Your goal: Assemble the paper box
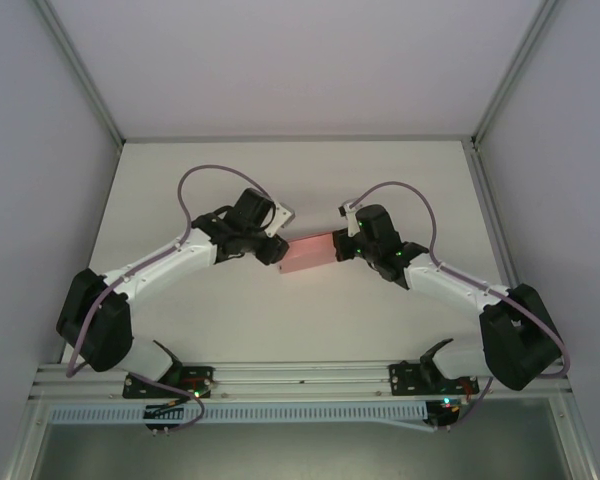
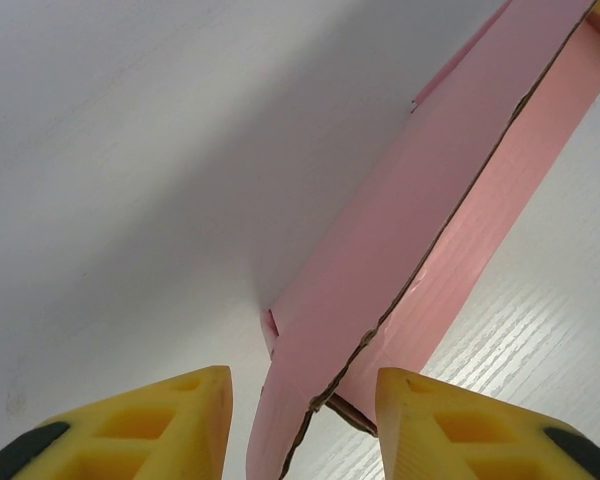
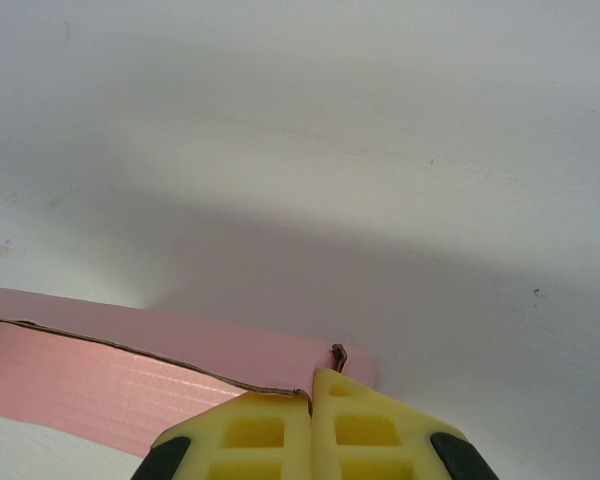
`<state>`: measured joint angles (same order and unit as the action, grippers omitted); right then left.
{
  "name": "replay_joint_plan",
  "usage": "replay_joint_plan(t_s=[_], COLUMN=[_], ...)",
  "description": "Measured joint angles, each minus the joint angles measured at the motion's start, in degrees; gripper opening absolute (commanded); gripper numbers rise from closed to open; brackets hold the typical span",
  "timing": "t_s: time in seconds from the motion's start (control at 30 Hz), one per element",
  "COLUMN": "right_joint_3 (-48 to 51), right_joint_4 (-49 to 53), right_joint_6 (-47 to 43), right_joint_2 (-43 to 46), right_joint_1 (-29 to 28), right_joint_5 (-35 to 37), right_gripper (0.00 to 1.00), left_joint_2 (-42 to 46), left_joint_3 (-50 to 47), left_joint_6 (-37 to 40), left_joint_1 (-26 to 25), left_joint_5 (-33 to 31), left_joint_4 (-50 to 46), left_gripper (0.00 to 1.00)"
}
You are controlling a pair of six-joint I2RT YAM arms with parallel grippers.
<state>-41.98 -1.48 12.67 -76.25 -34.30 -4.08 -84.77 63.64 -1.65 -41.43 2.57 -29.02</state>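
Note:
The paper box (image 1: 308,256) is a pink card piece held between the two arms at the middle of the table. In the left wrist view the paper box (image 2: 430,200) runs away diagonally, with its brown cut edge showing. My left gripper (image 2: 302,374) stands open astride the near end. One yellow finger (image 2: 170,420) is a slim gap from the card and the other finger (image 2: 450,420) is almost at a folded flap. My right gripper (image 3: 311,385) is shut, pinching the top edge of a wall of the paper box (image 3: 130,385) near its corner. From above, the left gripper (image 1: 277,250) and the right gripper (image 1: 338,245) face each other across the box.
The white table (image 1: 300,330) is walled by grey panels left, right and behind, with aluminium posts at the back corners. Purple cables loop above both wrists. The arm bases sit on the rail (image 1: 300,378) at the near edge.

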Motion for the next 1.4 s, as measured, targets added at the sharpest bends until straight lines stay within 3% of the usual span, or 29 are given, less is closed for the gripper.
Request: replay_joint_plan(t_s=[0.07,0.5,0.8,1.17,1.4], right_joint_3=[0.00,0.00,0.00,0.11,1.11], right_joint_4=[0.00,0.09,0.31,0.52,-1.18], right_joint_6=[0.00,-0.02,-0.04,3.08,5.92], right_joint_2=[0.00,0.09,0.20,0.48,0.48], right_joint_1=[0.00,0.00,-0.17,-3.56,-5.60], right_joint_5=[0.00,0.00,-0.17,7.43,11.76], right_gripper=[0.00,0.00,0.00,0.00,0.00], left_joint_2=[0.00,-0.70,-1.42,-4.44,-4.48], left_joint_3=[0.00,0.00,0.28,4.04,3.69], left_joint_6=[-0.35,-2.34,-5.66,-23.85,-30.80], left_joint_1=[0.00,0.00,0.00,1.07,1.11], left_joint_5=[-0.20,-0.92,-0.87,2.64,2.64], left_joint_4=[-0.15,-1.20,-1.73,-4.07,-2.93], left_gripper=[0.35,0.31,0.00,0.00,0.00])
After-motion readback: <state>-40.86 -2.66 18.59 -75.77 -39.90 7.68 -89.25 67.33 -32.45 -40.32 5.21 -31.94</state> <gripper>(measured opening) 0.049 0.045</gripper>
